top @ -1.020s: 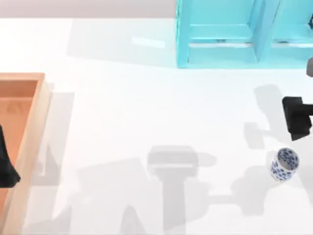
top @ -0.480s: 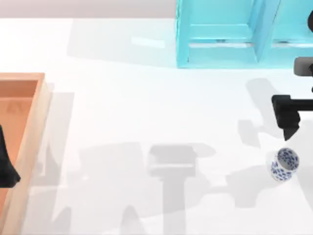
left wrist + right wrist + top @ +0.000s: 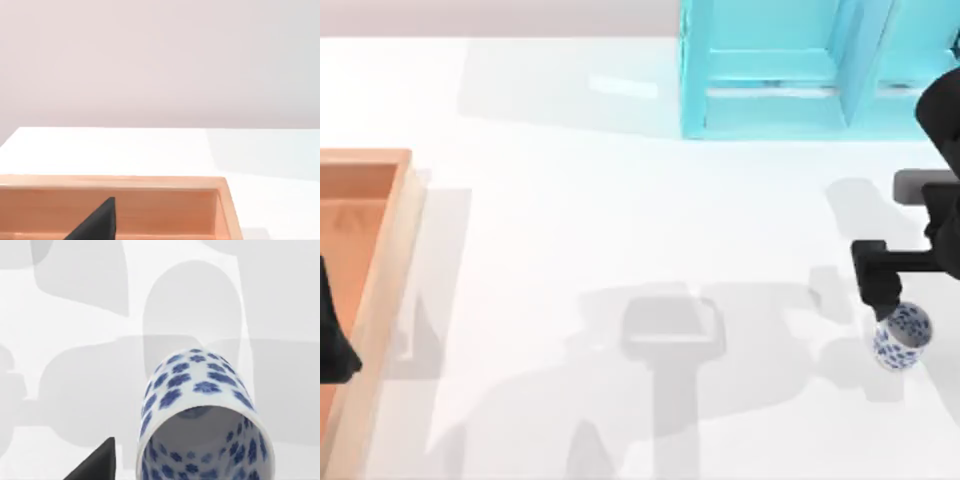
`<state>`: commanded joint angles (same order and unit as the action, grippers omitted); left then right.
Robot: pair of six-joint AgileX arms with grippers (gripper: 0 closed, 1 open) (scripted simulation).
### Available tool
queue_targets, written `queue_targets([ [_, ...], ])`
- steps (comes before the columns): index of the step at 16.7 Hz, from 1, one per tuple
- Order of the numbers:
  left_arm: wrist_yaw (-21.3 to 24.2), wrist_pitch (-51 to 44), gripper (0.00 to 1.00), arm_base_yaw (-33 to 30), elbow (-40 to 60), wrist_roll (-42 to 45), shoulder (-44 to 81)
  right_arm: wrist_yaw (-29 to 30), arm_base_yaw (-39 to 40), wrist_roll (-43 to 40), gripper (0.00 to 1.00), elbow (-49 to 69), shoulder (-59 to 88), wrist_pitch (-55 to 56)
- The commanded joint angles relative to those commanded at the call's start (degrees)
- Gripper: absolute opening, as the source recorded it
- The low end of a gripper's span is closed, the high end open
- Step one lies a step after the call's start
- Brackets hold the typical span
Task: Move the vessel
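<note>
the worktop [image 3: 620, 220] carries a turquoise shelf [image 3: 770, 70] at the far edge and a wooden tray [image 3: 380, 260] at the left, where my left arm sits parked. the vessel [image 3: 901, 336] stands upright near the right edge, well apart from both. my right gripper [image 3: 882, 300] hangs just beside its rim; i cannot tell how wide its fingers [image 3: 95, 465] are. my worry: one finger lands on the rim instead of straddling it and tips the cup, or knocks it off that near edge.
</note>
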<state>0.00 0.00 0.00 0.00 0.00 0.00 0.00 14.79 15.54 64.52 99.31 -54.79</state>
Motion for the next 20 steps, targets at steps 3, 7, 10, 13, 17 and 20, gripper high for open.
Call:
queue_targets([
  [3, 0.00, 0.00, 1.00, 0.00, 0.00, 0.00, 0.00, 0.01, 0.14, 0.15, 1.00, -4.44, 1.87, 6.02],
  [7, 0.00, 0.00, 1.00, 0.00, 0.00, 0.00, 0.00, 0.01, 0.16, 0.17, 1.00, -5.31, 2.16, 7.00],
  [10, 0.00, 0.00, 1.00, 0.00, 0.00, 0.00, 0.00, 0.01, 0.16, 0.17, 0.85, -5.31, 2.16, 7.00],
  [13, 0.00, 0.00, 1.00, 0.00, 0.00, 0.00, 0.00, 0.01, 0.16, 0.17, 0.62, -5.31, 2.16, 7.00],
  [17, 0.00, 0.00, 1.00, 0.00, 0.00, 0.00, 0.00, 0.01, 0.16, 0.17, 0.32, -5.31, 2.16, 7.00],
  [20, 0.00, 0.00, 1.00, 0.00, 0.00, 0.00, 0.00, 0.01, 0.16, 0.17, 0.10, -5.31, 2.16, 7.00],
])
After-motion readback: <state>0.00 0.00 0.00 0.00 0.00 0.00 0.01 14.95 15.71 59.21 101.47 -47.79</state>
